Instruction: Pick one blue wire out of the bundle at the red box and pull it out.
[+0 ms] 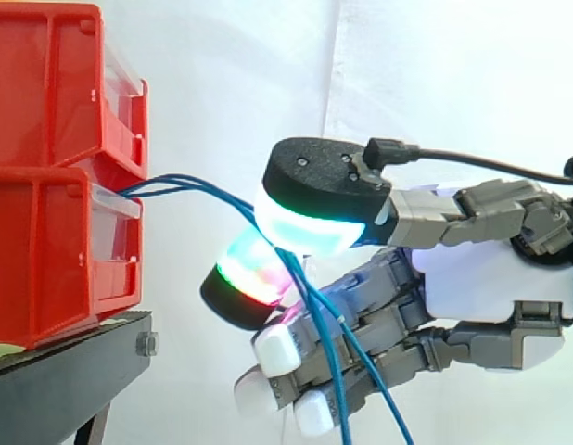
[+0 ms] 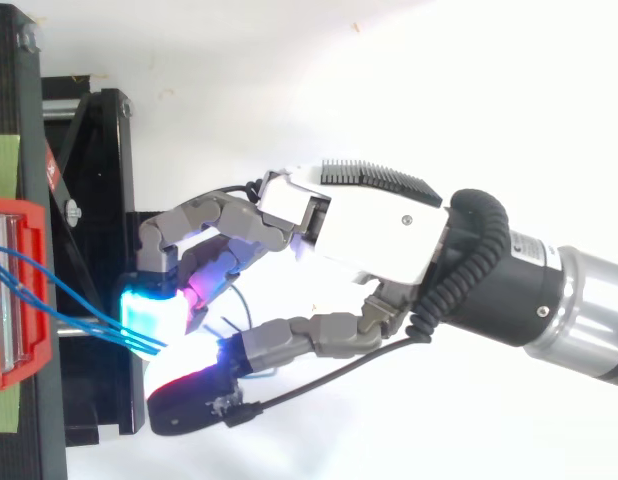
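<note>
- Side view: two red bins [image 1: 45, 167] are stacked on the black stand [image 1: 64, 371], their fronts at its edge nearest the arm.
- The blue wires [image 1: 189, 185] leave the seam between the bins, cross the gap past that edge, and then drop below the hand [image 1: 490, 278].
- The hand is pinching: a cyan-glowing pad [image 1: 305, 232] above and a red-green pad [image 1: 249, 269] below close on the wires. The other fingers are curled underneath.
- More than one strand seems to pass between the pads, so a pull may drag several out instead of one.
- Top view: the hand [image 2: 374, 225] reaches toward the red bins [image 2: 14, 215], and the wires [image 2: 119, 330] converge at the cyan pad beyond the stand [image 2: 99, 150].
- The strands run slantwise here. A pull off their line could slip a thin wire from the pads or snag the bundle in the seam and tug the bins toward the stand's edge.
</note>
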Available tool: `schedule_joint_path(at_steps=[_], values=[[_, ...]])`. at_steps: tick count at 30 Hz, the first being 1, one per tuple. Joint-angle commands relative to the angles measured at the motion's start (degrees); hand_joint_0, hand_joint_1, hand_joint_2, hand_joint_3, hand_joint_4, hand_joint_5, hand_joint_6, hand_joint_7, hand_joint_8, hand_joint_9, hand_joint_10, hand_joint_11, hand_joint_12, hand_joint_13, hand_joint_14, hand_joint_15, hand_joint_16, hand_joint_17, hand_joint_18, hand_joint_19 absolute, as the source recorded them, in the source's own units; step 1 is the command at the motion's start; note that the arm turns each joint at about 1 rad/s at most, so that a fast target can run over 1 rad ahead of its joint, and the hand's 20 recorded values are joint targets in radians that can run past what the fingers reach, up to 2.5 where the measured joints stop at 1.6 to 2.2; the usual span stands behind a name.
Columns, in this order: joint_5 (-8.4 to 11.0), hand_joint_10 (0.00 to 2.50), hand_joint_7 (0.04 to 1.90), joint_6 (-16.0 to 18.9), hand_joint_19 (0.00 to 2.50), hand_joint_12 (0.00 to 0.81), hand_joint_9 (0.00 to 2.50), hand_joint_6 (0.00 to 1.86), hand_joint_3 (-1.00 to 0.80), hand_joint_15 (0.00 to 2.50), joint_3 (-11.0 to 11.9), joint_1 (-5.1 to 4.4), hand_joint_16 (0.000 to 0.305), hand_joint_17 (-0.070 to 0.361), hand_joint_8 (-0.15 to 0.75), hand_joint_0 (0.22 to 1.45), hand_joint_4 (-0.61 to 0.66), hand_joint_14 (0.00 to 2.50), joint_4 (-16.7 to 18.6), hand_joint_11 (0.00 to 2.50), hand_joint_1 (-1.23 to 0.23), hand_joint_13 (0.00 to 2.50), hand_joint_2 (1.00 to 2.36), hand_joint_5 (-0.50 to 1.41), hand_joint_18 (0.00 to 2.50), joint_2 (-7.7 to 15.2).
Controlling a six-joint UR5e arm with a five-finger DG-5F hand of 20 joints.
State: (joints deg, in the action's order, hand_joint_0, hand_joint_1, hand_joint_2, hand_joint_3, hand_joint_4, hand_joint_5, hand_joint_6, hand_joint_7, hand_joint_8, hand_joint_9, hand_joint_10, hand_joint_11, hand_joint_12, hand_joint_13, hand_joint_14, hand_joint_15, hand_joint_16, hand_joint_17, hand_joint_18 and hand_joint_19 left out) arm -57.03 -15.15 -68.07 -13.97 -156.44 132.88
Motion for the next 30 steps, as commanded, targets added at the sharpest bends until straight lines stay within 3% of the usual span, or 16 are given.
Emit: schedule_joint_path(at_steps=[1, 4, 8, 10, 12, 13, 16, 17, 19, 21, 23, 25, 27, 30], values=[[-0.01, 0.01, 1.17, 1.0, 0.49, 0.351, 1.14, 0.83, -0.5, 0.28, 0.0, -0.01, 0.047, 0.106, 0.203, 0.6, -0.02, 0.01, -3.3, 0.25, -0.75, 0.76, 1.0, -0.09, 0.71, -1.2], [-0.01, 0.01, 1.07, 1.5, 0.49, 0.35, 1.16, 0.82, -0.41, 0.28, 0.0, -0.01, 0.047, 0.105, 0.196, 0.61, -0.05, 0.01, -6.1, 0.24, -0.73, 0.75, 1.01, -0.07, 0.71, -2.0], [-0.01, 0.01, 1.09, 1.9, 0.47, 0.365, 1.06, 0.91, -0.18, 0.35, 0.1, -0.01, 0.047, 0.107, 0.228, 0.64, -0.07, 0.01, -8.2, 0.35, -0.89, 0.8, 1.02, -0.11, 0.75, -2.4], [-0.01, 0.01, 1.22, 2.3, 0.46, 0.369, 1.04, 0.91, -0.14, 0.35, 0.7, -0.01, 0.048, 0.107, 0.234, 0.67, -0.08, 0.02, -9.1, 0.35, -0.91, 0.8, 1.02, -0.12, 0.76, -2.4], [-0.01, 0.01, 1.16, 2.9, 0.47, 0.364, 1.04, 0.92, -0.15, 0.34, 1.4, 0.26, 0.048, 0.107, 0.22, 0.66, -0.09, 0.01, -10.6, 0.32, -0.9, 0.79, 1.02, -0.12, 0.76, -2.4], [-0.01, 0.01, 1.01, 3.1, 0.48, 0.36, 1.06, 0.92, -0.23, 0.29, 1.6, 0.26, 0.049, 0.109, 0.198, 0.62, -0.08, 0.01, -11.3, 0.27, -0.89, 0.76, 1.02, -0.12, 0.74, -2.4], [-0.1, 0.01, 1.05, 3.4, 0.47, 0.345, 1.11, 0.85, -0.32, 0.23, 2.2, 0.26, 0.049, 0.111, 0.181, 0.57, -0.04, 0.01, -12.6, 0.2, -0.81, 0.72, 1.01, -0.09, 0.7, -2.4], [-0.1, 0.01, 1.04, 3.5, 0.48, 0.341, 1.14, 0.81, -0.32, 0.22, 2.2, 0.26, 0.049, 0.11, 0.182, 0.57, -0.02, 0.01, -12.7, 0.19, -0.73, 0.71, 1.01, -0.08, 0.69, -2.4], [-0.1, 0.01, 1.09, 3.5, 0.47, 0.334, 1.16, 0.75, -0.29, 0.19, 2.2, 0.26, 0.048, 0.109, 0.186, 0.57, -0.03, 0.01, -13.1, 0.17, -0.71, 0.69, 1.02, -0.06, 0.69, -2.4], [-0.1, 0.01, 1.09, 3.5, 0.46, 0.338, 1.15, 0.75, -0.24, 0.2, 2.2, 0.26, 0.048, 0.108, 0.198, 0.58, -0.06, 0.01, -13.1, 0.18, -0.77, 0.69, 1.02, -0.05, 0.69, -2.4], [-0.1, 0.01, 1.03, 3.5, 0.43, 0.35, 0.96, 0.89, -0.13, 0.22, 2.2, 0.26, 0.048, 0.108, 0.195, 0.61, -0.08, 0.01, -13.1, 0.23, -0.87, 0.68, 1.02, -0.13, 0.7, -2.4], [-0.1, 0.01, 1.19, 3.5, 0.42, 0.347, 0.93, 0.9, -0.09, 0.22, 2.2, 0.26, 0.048, 0.108, 0.189, 0.64, -0.12, 0.01, -13.0, 0.23, -0.89, 0.68, 1.03, -0.14, 0.7, -2.4], [-0.1, 0.01, 1.13, 3.5, 0.43, 0.344, 0.93, 0.91, -0.13, 0.21, 2.2, 0.26, 0.048, 0.107, 0.178, 0.65, -0.14, 0.01, -13.0, 0.21, -0.89, 0.68, 1.02, -0.14, 0.7, -2.4], [-0.01, 0.0, 1.12, 3.5, 0.44, 0.329, 1.02, 0.85, -0.3, 0.18, 2.2, 0.35, 0.047, 0.106, 0.173, 0.62, -0.05, 0.01, -13.0, 0.16, -0.86, 0.66, 1.01, -0.11, 0.68, -2.4]])
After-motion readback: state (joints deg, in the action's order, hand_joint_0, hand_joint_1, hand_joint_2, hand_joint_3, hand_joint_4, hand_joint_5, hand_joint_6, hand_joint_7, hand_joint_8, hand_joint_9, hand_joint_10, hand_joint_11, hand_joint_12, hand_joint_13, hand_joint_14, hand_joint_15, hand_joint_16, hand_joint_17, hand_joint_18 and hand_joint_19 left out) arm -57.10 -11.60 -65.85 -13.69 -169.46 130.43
